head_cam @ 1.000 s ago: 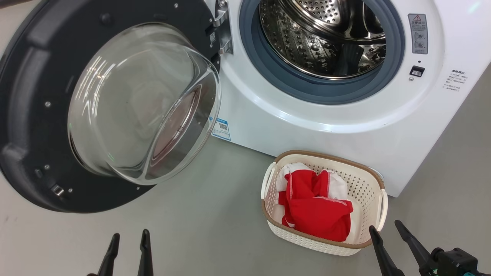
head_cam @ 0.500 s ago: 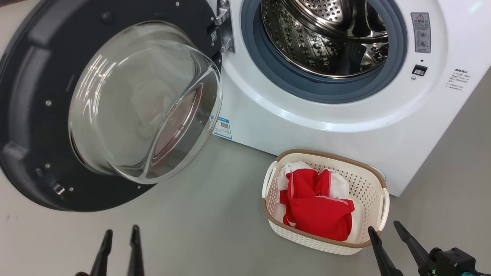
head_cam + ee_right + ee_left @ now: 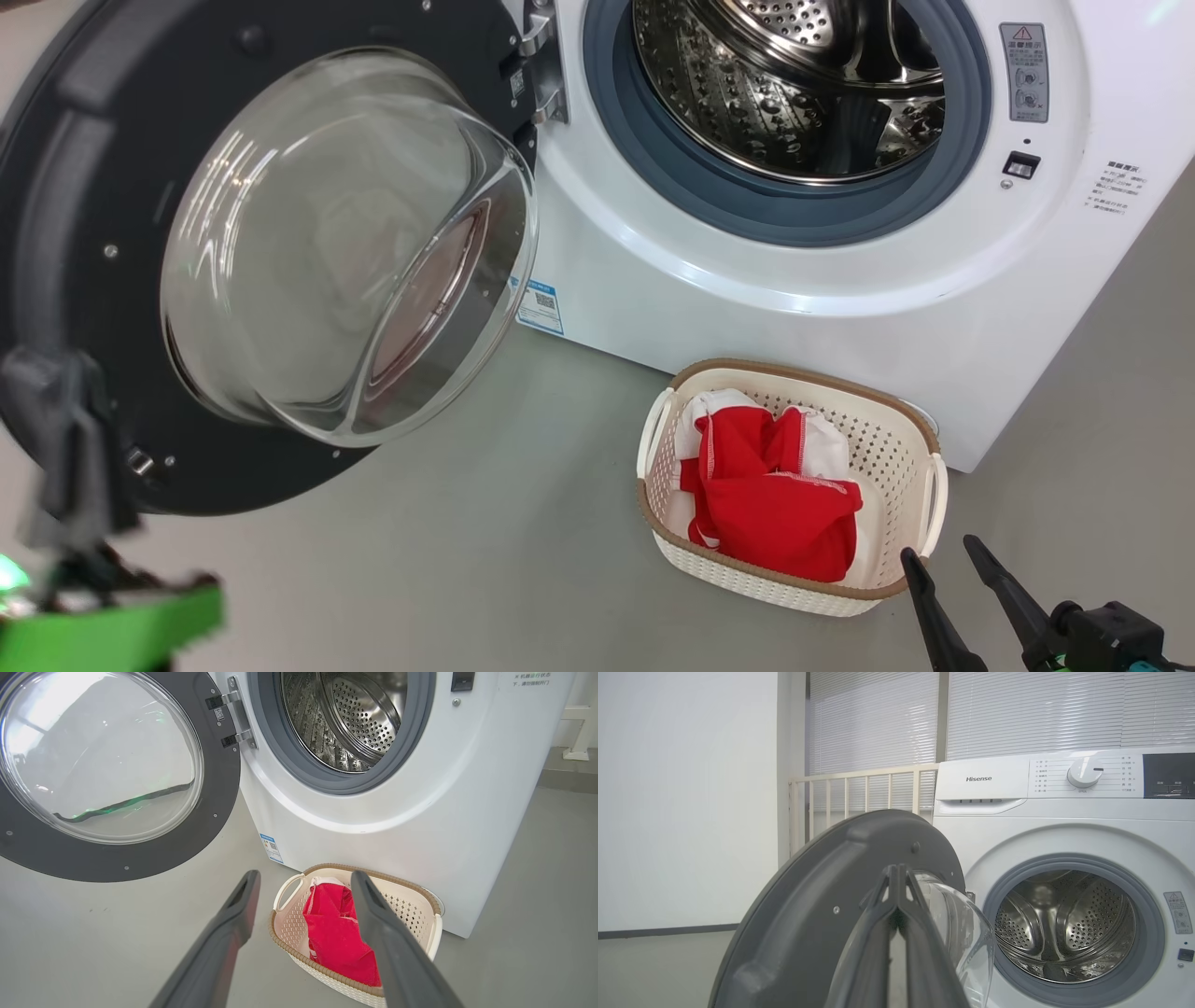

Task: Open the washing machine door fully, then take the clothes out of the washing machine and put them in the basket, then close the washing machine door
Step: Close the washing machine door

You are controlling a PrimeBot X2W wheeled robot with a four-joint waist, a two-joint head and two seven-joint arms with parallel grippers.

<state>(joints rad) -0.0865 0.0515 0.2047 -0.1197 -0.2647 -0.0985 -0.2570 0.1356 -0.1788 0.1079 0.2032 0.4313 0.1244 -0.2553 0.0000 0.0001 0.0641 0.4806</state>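
Head view: we see the washing machine door (image 3: 84, 187) open, the clothes (image 3: 775, 513) in the basket (image 3: 887, 448) by the washing machine (image 3: 840, 308). Left wrist: our left end effector (image 3: 897, 871) closed, empty, facing the door. Right wrist: our right end effector (image 3: 304, 873) spread, empty.

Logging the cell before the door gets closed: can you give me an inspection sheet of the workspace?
Surface: grey floor, bare around the basket.
Job's things: washing machine door stands wide open; washing machine, no garment in the visible part of its drum; red-and-white clothes lie in the basket, which stands on the floor before the machine.
Clutter: nothing seen.
Grippers: left gripper shut, empty, aimed at the door's inner side; right gripper open, empty, by the basket's near corner.
Cables: nothing seen.
Surroundings: white wall, window blinds, cream railing behind the machine.
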